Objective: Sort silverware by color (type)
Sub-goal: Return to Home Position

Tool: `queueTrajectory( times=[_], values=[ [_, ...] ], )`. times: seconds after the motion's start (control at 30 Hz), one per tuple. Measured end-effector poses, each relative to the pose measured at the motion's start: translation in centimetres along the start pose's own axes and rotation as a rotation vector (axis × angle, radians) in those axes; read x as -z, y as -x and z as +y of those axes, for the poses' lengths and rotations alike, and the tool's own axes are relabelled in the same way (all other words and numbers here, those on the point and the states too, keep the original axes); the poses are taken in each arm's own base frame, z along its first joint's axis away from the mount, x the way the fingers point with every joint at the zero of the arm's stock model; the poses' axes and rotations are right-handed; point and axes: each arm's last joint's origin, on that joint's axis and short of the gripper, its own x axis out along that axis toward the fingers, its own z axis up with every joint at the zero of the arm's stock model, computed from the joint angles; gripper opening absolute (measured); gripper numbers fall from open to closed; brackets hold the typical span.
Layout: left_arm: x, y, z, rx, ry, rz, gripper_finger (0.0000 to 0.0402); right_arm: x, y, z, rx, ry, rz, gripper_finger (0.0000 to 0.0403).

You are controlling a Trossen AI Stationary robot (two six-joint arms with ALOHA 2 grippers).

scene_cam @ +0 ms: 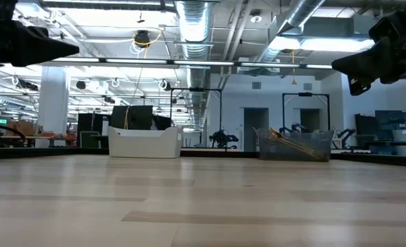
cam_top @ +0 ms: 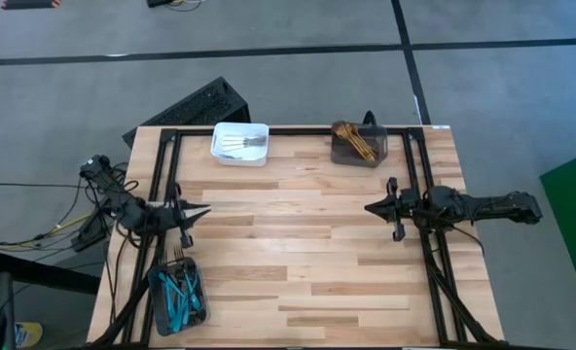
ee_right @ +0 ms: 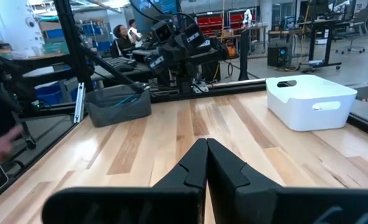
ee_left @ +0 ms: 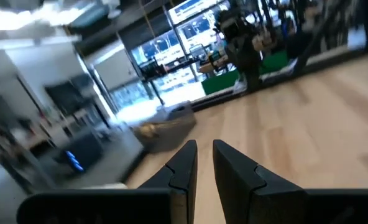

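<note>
At the near left corner of the table (cam_top: 298, 253), a dark grey bin (cam_top: 156, 292) holds the blue-handled silverware (cam_top: 181, 297). Mid-table, the two arms hover well apart, pointing at each other. The left gripper (cam_top: 202, 211) has its fingers almost together with a slim gap and holds nothing. The right gripper (cam_top: 371, 207) is pressed together, also empty. Along the far edge, a white bin (cam_top: 222, 148) holds the silver silverware (cam_top: 244, 145). Farther toward the right arm's side, a dark bin (cam_top: 378, 148) holds the gold silverware (cam_top: 354, 139).
</note>
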Motion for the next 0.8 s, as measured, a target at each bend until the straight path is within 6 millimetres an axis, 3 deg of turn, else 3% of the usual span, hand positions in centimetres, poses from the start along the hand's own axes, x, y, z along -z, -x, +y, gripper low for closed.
queueTrajectory(
  times=[0.2,0.43,0.57,0.8],
  values=[
    [0.0,0.0,0.0,0.000,-0.098,0.000,0.0043,0.0,0.0,0.0,0.000,0.010,-0.002,0.0029],
    [0.1,0.0,0.2,-0.075,0.125,0.030,0.0043,0.0,0.0,0.0,0.001,0.012,-0.002,0.0029],
    [-0.3,0.0,-0.3,0.120,0.186,-0.051,0.0043,0.0,0.0,0.0,0.001,0.012,-0.003,0.0029],
    [-0.9,0.5,-1.3,0.540,0.108,-0.211,0.0043,0.0,0.0,0.0,0.002,0.012,-0.003,0.0029]
  ],
)
